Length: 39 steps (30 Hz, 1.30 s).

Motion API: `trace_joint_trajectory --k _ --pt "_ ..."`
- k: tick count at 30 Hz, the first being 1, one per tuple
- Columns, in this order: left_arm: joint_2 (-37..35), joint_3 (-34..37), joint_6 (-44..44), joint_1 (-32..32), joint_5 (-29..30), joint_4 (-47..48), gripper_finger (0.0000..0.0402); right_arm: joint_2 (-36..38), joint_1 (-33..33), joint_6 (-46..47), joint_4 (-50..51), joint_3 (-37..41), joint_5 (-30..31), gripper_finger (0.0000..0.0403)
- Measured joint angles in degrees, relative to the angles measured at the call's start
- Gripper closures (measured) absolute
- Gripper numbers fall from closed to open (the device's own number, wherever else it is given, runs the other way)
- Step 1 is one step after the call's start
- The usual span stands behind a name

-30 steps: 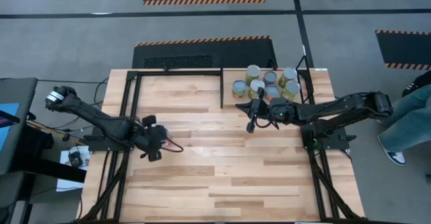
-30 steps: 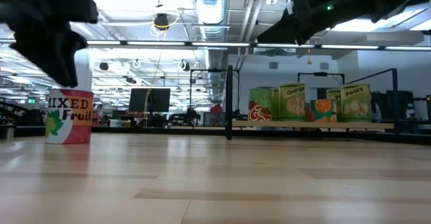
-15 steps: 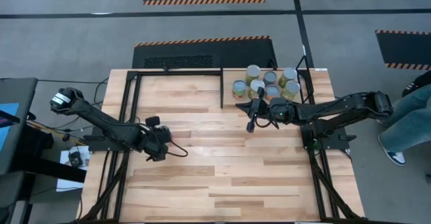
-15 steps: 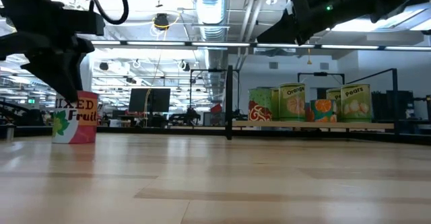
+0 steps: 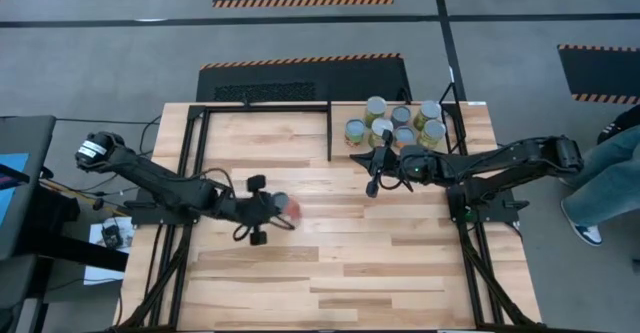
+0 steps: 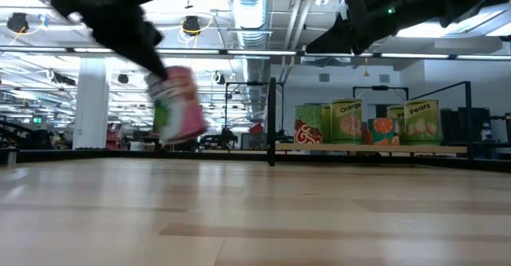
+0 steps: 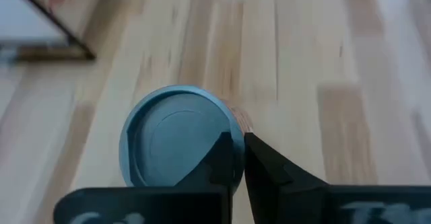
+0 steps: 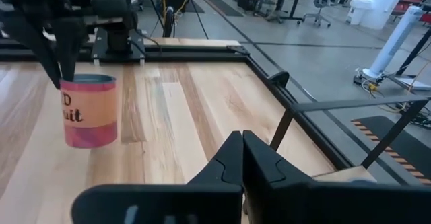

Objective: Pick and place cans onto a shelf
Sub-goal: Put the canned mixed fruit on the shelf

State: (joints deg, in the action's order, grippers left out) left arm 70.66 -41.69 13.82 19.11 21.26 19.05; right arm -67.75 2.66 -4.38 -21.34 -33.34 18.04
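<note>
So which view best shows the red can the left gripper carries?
The right wrist view: the red can hangs sharp and upright there. The low view blurs it, the high view shows only a speck, the left wrist view just its lid.

Your left arm stretched low toward centre, left gripper (image 5: 268, 209) fingers pressed together, your right arm extended inward, right gripper (image 5: 374, 176) closed, raised.

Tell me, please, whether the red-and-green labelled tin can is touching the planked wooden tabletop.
Apart. The low view shows the can tilted under the left gripper, with the room behind visible between its base and the tabletop.
</note>
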Motion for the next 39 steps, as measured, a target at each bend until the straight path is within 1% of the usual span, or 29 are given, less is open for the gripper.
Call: trace_joint_trajectory --k 2,6,12,19,23,31,39 --pt "1.0 0.0 -2.8 -2.3 -1.6 -5.7 0.0395 0.0 0.0 0.0 0.9 0.0 0.0 0.0387" --pt "3.6 -0.4 -6.9 -6.6 -5.0 -12.5 0.0395 0.1 -0.9 0.2 1.1 0.0 0.1 0.0389" --pt "10.6 -5.2 -11.4 -10.6 -8.0 -13.3 0.0395 2.2 -3.1 -0.6 1.3 0.0 0.1 0.0394" --pt "19.7 -11.1 -17.2 -14.2 -13.6 -13.0 0.0395 5.0 -5.1 -1.6 3.3 0.0 0.3 0.0387" --pt "23.7 -14.5 -17.7 -16.9 -14.6 -12.5 0.0395 5.4 -5.8 -1.7 4.6 0.0 0.3 0.0392" --pt "29.7 -20.2 -20.3 -19.8 -13.7 -11.8 0.0395 5.4 -6.1 -1.7 5.5 0.0 0.3 0.0388" --pt "30.8 -21.0 -21.6 -22.0 -13.1 -12.2 0.0380 5.4 -6.0 -1.7 5.9 0.0 0.3 0.0390"
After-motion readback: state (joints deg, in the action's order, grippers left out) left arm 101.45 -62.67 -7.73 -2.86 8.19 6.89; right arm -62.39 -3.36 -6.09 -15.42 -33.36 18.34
